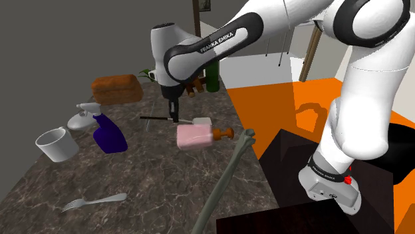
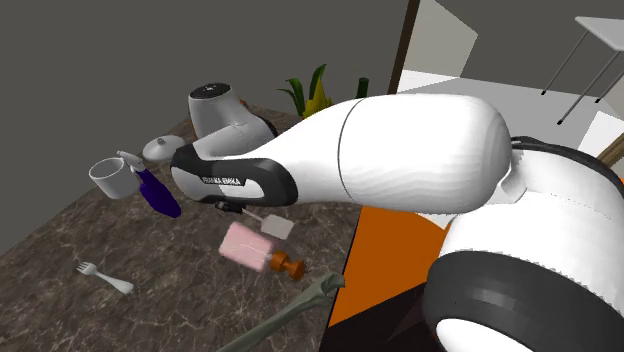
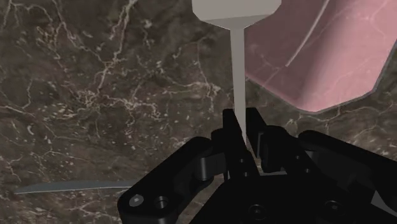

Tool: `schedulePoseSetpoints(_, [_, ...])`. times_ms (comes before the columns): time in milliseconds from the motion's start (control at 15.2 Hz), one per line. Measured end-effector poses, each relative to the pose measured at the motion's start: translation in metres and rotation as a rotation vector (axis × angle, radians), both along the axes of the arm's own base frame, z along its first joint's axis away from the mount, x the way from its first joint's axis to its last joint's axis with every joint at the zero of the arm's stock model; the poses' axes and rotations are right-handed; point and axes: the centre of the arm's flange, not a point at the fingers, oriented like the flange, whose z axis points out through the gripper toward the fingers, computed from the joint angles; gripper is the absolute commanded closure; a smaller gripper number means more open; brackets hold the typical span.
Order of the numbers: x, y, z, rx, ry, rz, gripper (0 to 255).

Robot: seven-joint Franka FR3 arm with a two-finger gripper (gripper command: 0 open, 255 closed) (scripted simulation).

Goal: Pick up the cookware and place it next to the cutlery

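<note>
**Shoulder view.** Locate the gripper [image 1: 175, 114] low over the dark marble counter [image 1: 153, 179], just behind the pink bottle [image 1: 193, 137] lying on its side. Note the pale blade of the spatula [image 1: 201, 121] at the bottle's upper edge. Find the fork [image 1: 96, 200] well apart, toward this view's lower left, nearer than the blue spray bottle [image 1: 106, 136] and the white mug [image 1: 56, 144]. Plan the carry along the open strip of counter in front of those two.

**Second exterior view.** Confirm the spatula [image 2: 279, 227] blade just beside the pink bottle [image 2: 247, 246], and the fork [image 2: 103, 277] lying alone toward this view's lower left. Cannot tell whether blade and bottle touch, nor whether the spatula is lifted clear of the counter.

**Wrist view.** Read the jaws of the gripper [image 3: 242, 124] as clenched on the thin grey neck of the spatula [image 3: 238, 76], blade pointing away from the hand, pink bottle [image 3: 324, 57] close alongside. Note the grip far from the handle's end; expect that end to sag or swing.

**Procedure (judgement).**
1. Lift straight up first, clearing the bottle without dragging it.
2. Keep the squeeze firm; avoid quick wrist turns on so slim a neck.
3. Carry high enough to pass the spray bottle.
4. Lower beside the fork, roughly parallel, close but not on top.
5. Release only after resting the blade on the counter.
</note>
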Motion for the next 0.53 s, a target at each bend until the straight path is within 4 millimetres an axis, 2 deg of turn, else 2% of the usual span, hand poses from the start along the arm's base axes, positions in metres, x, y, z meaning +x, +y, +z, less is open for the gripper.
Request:
schedulePoseSetpoints(66, [-0.012, 0.006, 0.001, 0.000, 0.001, 0.000, 255])
schedulePoseSetpoints(198, [-0.028, 0.032, 0.001, 0.000, 0.000, 0.000, 255])
schedulePoseSetpoints(528, [-0.070, 0.079, 0.002, -0.001, 0.000, 0.000, 255])
